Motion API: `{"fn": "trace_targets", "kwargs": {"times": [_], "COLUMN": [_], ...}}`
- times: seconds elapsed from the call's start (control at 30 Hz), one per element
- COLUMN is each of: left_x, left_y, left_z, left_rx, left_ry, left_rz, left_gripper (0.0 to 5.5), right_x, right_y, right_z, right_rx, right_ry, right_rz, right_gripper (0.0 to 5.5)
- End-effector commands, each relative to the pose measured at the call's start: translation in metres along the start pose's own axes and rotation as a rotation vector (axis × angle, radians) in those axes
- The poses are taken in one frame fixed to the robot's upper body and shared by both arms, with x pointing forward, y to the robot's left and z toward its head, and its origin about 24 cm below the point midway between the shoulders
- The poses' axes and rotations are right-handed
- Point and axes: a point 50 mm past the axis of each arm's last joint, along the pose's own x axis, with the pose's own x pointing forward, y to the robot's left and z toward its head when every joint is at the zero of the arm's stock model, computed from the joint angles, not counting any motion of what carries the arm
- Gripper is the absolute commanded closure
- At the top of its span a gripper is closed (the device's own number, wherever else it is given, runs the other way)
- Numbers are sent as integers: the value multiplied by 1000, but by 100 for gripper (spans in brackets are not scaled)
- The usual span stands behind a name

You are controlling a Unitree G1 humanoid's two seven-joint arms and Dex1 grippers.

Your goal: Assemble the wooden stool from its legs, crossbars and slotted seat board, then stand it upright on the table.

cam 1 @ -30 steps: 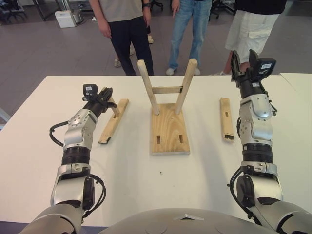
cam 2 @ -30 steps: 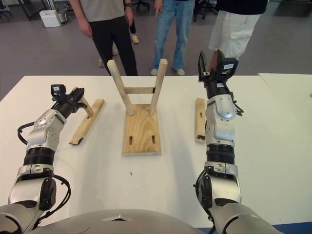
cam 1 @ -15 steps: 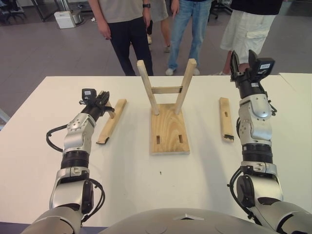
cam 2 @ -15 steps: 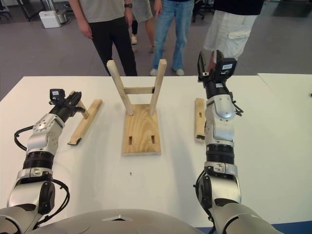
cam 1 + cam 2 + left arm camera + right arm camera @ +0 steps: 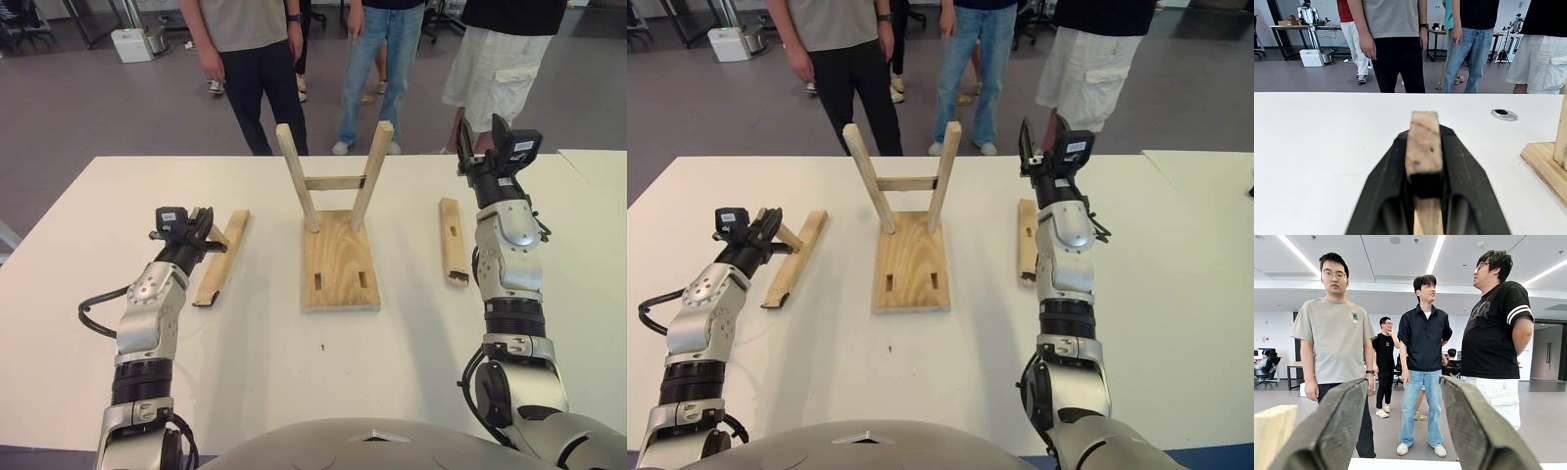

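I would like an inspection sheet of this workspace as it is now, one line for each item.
Surface: white table; one small dark speck near the board.
Job's things: seat board lies flat, two legs and a crossbar standing at its far end, near slots empty; loose leg lies to its right; another leg lies to its left, with a short crossbar on it.
Clutter: nothing seen.
Grippers: left gripper shut on the short crossbar; right gripper raised, open, empty.
Cables: black cable loops beside the left forearm.
Surroundings: grey floor; second table on the right.
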Motion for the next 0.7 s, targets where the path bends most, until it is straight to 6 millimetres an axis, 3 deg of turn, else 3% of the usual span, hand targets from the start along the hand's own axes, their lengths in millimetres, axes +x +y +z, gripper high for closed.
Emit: {"fn": "trace_targets", "kwargs": {"times": [0.03, 0.27, 0.37, 0.53, 0.7], "left_x": [-3, 2, 3, 3, -1], "left_y": [3, 5, 0, -4, -4], "left_z": [-45, -48, -40, -6, -5], "left_rx": [-25, -17, -13, 11, 5], "left_ry": [273, 287, 264, 177, 185], "left_rz": [5, 7, -8, -30, -5], "left_gripper": [509, 509, 509, 510, 510], "right_x": [-2, -1, -2, -6, -8], "right_y": [6, 7, 8, 13, 15], "right_z": [0, 0, -1, -3, -4], "right_rx": [9, 3, 6, 17, 24], "right_ry": [0, 1, 4, 14, 21], "right_rz": [7, 13, 11, 13, 18], "right_gripper": [276, 276, 276, 276, 276]}}
